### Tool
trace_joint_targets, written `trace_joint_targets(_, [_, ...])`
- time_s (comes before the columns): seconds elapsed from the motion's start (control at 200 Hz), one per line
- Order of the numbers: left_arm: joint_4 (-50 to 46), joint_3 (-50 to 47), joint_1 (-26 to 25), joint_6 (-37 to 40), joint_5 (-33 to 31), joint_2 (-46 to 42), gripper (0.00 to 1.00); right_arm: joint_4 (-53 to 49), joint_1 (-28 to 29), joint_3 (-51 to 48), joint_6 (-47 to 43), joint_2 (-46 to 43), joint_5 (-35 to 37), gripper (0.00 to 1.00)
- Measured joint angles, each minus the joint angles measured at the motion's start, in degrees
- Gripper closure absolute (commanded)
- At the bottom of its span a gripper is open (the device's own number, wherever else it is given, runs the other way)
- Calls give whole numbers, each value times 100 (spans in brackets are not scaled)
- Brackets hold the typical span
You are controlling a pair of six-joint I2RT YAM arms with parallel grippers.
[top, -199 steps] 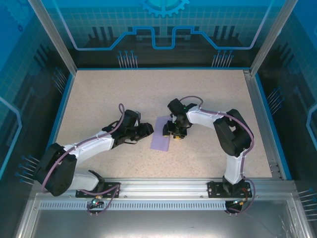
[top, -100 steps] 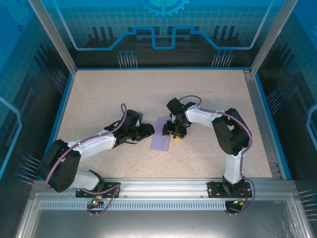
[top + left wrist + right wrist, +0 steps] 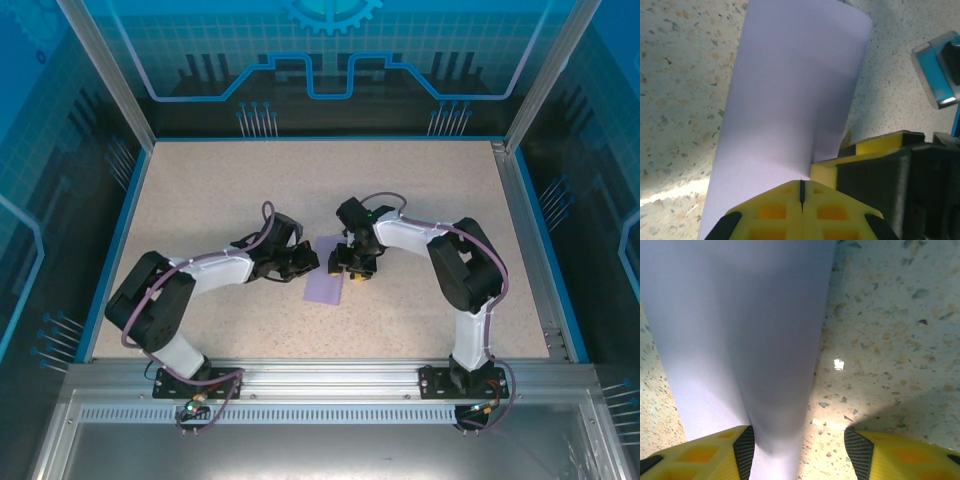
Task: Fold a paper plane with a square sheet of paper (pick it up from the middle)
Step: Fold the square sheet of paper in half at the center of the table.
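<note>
- In the top view, the speckled table lies bare at the left of the frame, across the top and down the right. This open surface reaches out to the blue rim.
- An aluminium rail runs along the bottom edge, and both arms reach in from it and meet near the centre.
- The left gripper sits at the left edge of the square sheet of paper.
- The sheet lies at the centre of the frame, well apart from every rim.
- The right gripper sits on the sheet's right edge, toward its upper end.
- In the left wrist view, the left gripper is at bottom centre. Its yellow tips are pressed together with a thin dark seam between them. The sheet runs up from the tips, and I cannot tell whether any paper is pinched.
- At lower right of that view, the sheet's right edge lifts off the table and meets a yellow finger of the right gripper.
- In the right wrist view, the right gripper has its jaws well apart, one in each bottom corner. The sheet covers the left half and forms a soft raised ridge. The ridge runs down into the gap beside the left-hand jaw.
- From above the sheet looks flat, while the wrist views show its curl and ridge.
</note>
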Motion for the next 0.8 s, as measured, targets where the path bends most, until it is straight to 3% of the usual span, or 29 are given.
trace_joint_targets(0.8, [369,140,4,59,39,916,100,24,0,2,0,-26,-26,39])
